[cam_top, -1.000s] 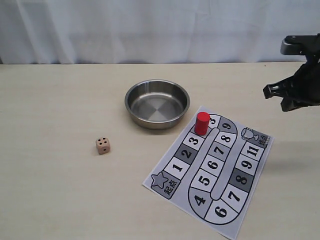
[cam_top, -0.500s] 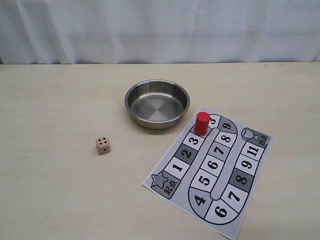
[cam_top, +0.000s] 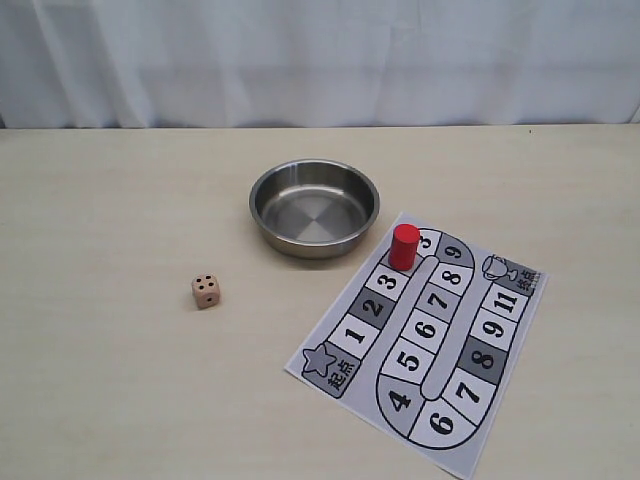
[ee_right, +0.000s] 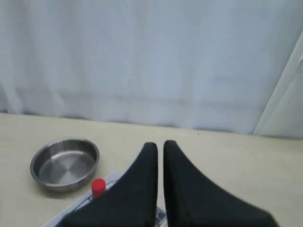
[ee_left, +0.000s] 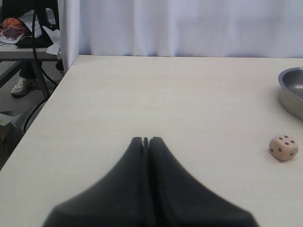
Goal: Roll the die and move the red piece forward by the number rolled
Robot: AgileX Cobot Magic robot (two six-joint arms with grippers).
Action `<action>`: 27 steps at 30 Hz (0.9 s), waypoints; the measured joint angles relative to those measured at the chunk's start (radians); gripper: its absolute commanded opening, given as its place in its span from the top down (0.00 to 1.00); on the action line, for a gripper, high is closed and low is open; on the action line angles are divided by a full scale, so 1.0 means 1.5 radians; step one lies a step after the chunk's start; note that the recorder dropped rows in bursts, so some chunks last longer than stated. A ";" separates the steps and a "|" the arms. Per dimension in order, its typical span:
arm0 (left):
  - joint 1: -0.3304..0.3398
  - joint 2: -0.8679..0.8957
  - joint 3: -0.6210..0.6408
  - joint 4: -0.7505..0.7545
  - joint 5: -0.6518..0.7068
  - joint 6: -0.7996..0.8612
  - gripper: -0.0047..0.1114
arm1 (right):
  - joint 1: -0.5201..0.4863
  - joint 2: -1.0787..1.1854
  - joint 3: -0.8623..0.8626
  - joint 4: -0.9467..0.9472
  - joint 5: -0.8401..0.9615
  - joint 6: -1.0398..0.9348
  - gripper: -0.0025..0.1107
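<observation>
The die, a tan wooden cube showing four pips on top, lies on the table left of the printed game board. In the left wrist view the die sits off to one side, well apart from my left gripper, whose jaws are pressed together and empty. The red piece stands upright at the board's far end, just past square 3. My right gripper hovers high and back from the red piece, its jaws almost touching with nothing between them. Neither gripper appears in the exterior view.
A steel bowl stands empty just behind the board, close to the red piece. A white curtain runs along the table's far edge. The left wrist view shows the table's side edge, with clutter and cables on the floor beyond it.
A second ago the right arm was at the exterior view's upper right edge; it has since pulled out of that view. Die, red piece, bowl and board have not moved.
</observation>
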 measured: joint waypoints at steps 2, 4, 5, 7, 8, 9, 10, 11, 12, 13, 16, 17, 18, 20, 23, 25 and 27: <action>0.000 0.000 0.000 0.000 0.000 0.000 0.96 | 0.000 -0.049 0.000 0.000 0.000 0.000 0.94; 0.000 0.000 0.000 0.000 0.000 0.000 0.96 | 0.000 -0.099 0.000 0.000 0.000 0.003 0.94; 0.000 0.000 0.000 0.000 0.000 0.000 0.96 | 0.000 -0.122 0.000 0.000 0.000 0.005 0.94; 0.000 0.000 0.000 0.000 0.000 0.000 0.96 | 0.000 -0.167 -0.001 0.000 0.000 0.005 0.94; 0.000 0.000 0.000 0.000 0.000 0.000 0.96 | 0.000 -0.184 -0.001 0.000 0.000 0.005 0.94; 0.000 0.000 0.000 0.000 0.000 0.000 0.96 | 0.000 -0.205 -0.001 0.002 0.000 0.006 0.94; 0.000 0.000 0.000 0.000 0.000 0.000 0.96 | 0.000 -0.222 -0.001 0.001 0.000 0.006 0.94; 0.000 0.000 0.000 0.000 0.000 0.000 0.96 | 0.000 -0.233 -0.001 0.002 0.000 0.006 0.94; 0.000 0.000 0.000 0.000 0.000 0.000 0.96 | 0.000 -0.237 -0.002 0.002 0.005 0.006 0.94; 0.000 0.000 0.000 0.000 0.000 0.000 0.96 | 0.000 -0.240 -0.006 0.002 0.015 0.007 0.94; 0.000 0.000 0.000 0.000 -0.001 0.000 0.96 | 0.000 -0.240 -0.010 0.002 0.040 0.007 0.94; 0.000 0.000 0.000 0.000 -0.001 0.000 0.96 | 0.000 -0.240 -0.008 0.002 0.041 0.007 0.94; 0.000 0.000 0.000 0.000 -0.001 0.000 0.96 | 0.000 -0.240 -0.006 0.002 0.041 0.007 0.94; 0.000 0.000 0.000 0.000 0.000 0.000 0.96 | 0.000 -0.240 0.008 0.002 0.030 0.007 0.94; 0.000 0.000 0.000 0.000 0.000 0.000 0.96 | 0.000 -0.240 0.043 0.002 -0.004 0.007 0.94; 0.000 0.000 0.000 0.000 0.000 0.000 0.96 | 0.000 -0.240 0.080 0.002 -0.035 0.007 0.94; 0.000 0.000 0.000 0.000 0.000 0.000 0.96 | 0.000 -0.240 0.120 0.002 -0.079 0.007 0.94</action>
